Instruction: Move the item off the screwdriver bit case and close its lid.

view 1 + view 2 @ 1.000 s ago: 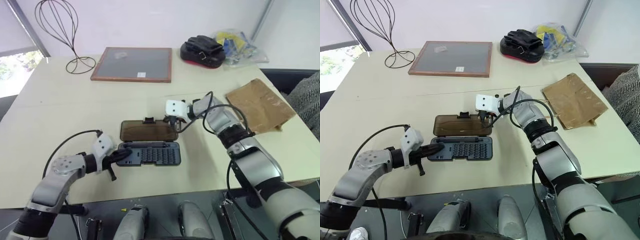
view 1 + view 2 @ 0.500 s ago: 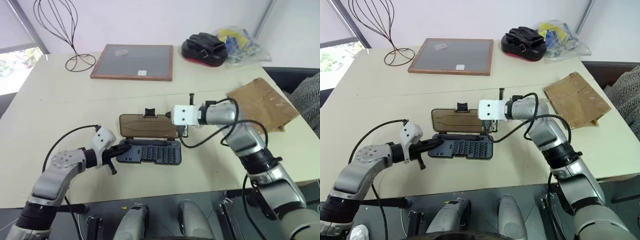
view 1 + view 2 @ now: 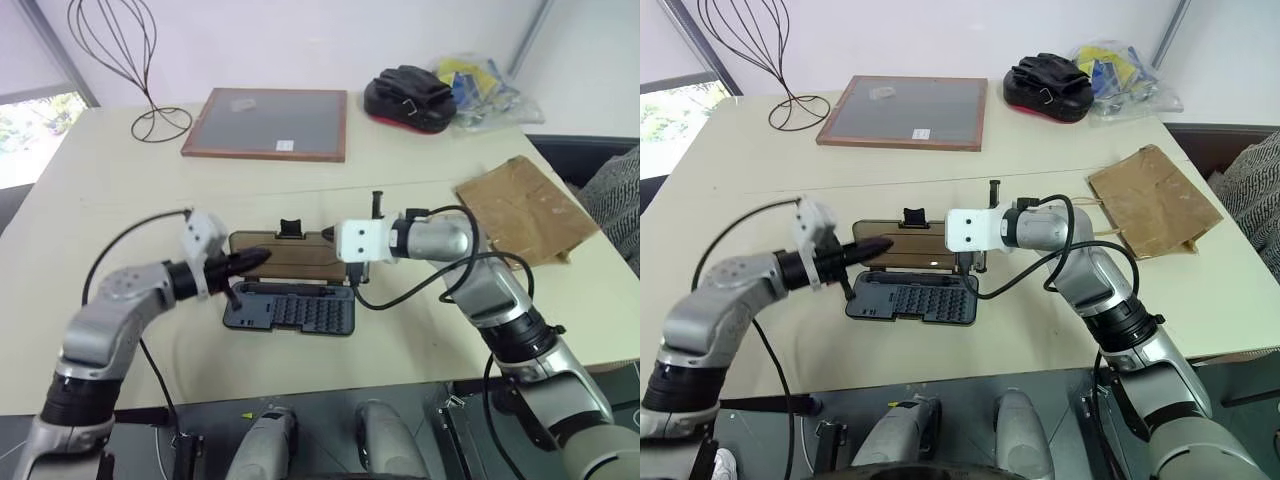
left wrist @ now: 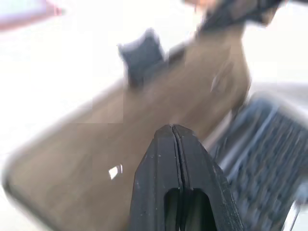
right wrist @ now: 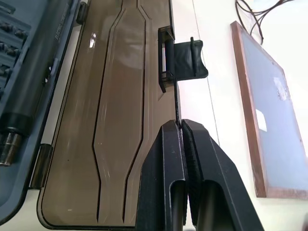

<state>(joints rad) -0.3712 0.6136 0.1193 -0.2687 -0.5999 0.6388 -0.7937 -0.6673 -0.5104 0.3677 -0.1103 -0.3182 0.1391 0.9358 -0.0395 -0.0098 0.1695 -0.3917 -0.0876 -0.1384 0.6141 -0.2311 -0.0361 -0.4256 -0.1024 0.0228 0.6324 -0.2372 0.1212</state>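
The screwdriver bit case lies open at the table's middle, its dark grey tray point(image 3: 290, 310) showing rows of bits. The smoky-brown lid point(image 3: 295, 255) stands tilted up from its hinge, black clasp point(image 3: 290, 229) on top. My right gripper point(image 5: 180, 124) is shut on the lid's clasp-side edge, near the lid's right end. My left gripper point(image 3: 262, 257) is shut with nothing in it, its tips level against the lid's left end. The item, a crumpled brown paper bag point(image 3: 520, 210), lies flat on the table at the right, well apart from the case.
A wood-framed grey board point(image 3: 268, 125) lies at the back, a black wire stand point(image 3: 120, 60) at the back left. A black-and-red pouch point(image 3: 405, 100) and a plastic bag of yellow and blue things point(image 3: 480, 85) sit at the back right.
The lid, flat on the table a second ago, now tilts up over the tray as my right gripper drew back with it. My left gripper rose from the tray's left end to the lid.
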